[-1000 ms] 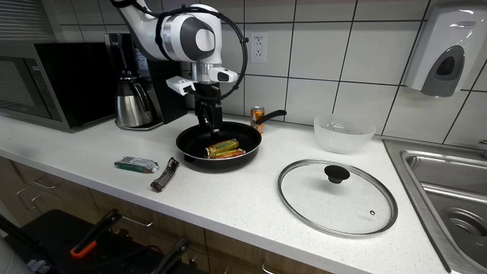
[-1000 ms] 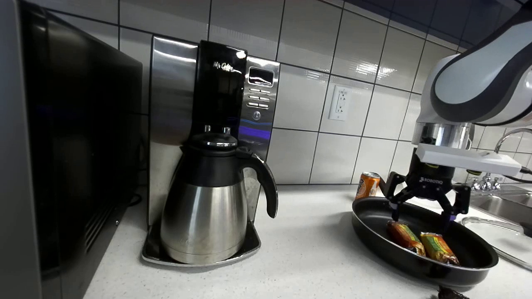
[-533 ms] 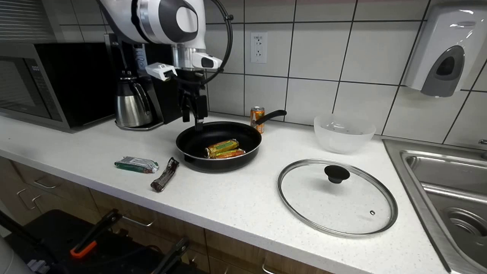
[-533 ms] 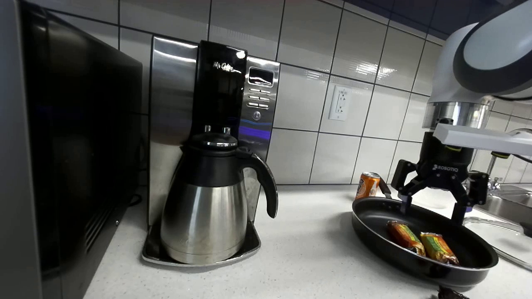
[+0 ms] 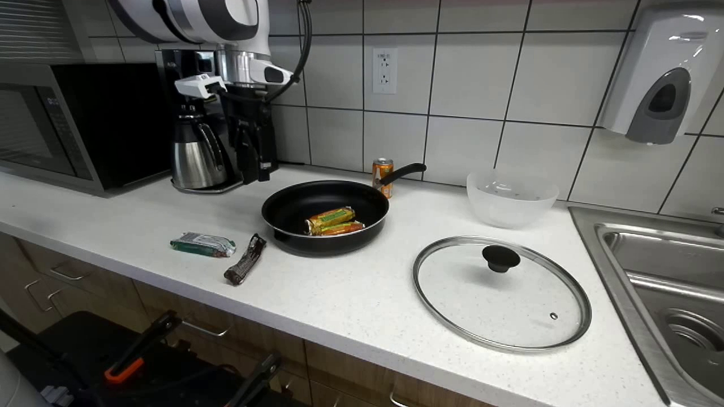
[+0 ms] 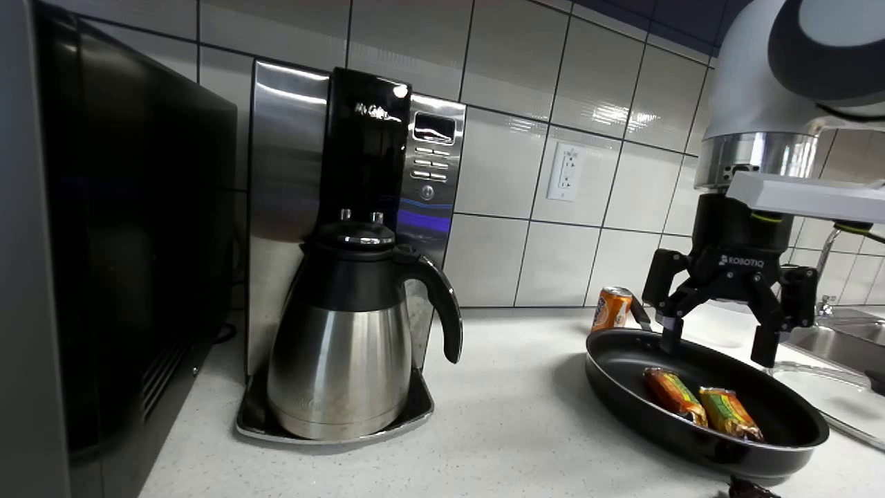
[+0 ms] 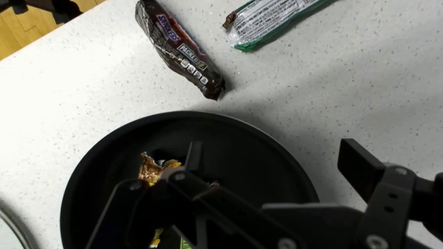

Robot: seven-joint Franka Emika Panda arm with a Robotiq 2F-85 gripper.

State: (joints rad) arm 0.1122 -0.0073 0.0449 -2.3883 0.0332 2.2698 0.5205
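Partly hidden in the wrist view by the gripper point(image 7: 272, 152), jaws wide apart, crinkled foil-wrapped bars point(image 7: 150, 171) show mainly at eleven o'clock inside the round, smooth black pan point(image 7: 238, 155). Beyond its rim, toward one o'clock, a glossy green-and-silver packet point(image 7: 271, 20) is cut off.

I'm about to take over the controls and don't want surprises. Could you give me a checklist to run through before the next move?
1. Gripper open, nothing held: ok.
2. Two gold-and-orange bars inside the pan: ok.
3. Snickers bar on the counter, apart from the pan: ok.
4. Green-and-silver bar apart from the Snickers bar: ok.
5. Glass lid off the pan, knob up: ok.
6. Pan handle clear of the orange can: cannot tell; they overlap in an exterior view.
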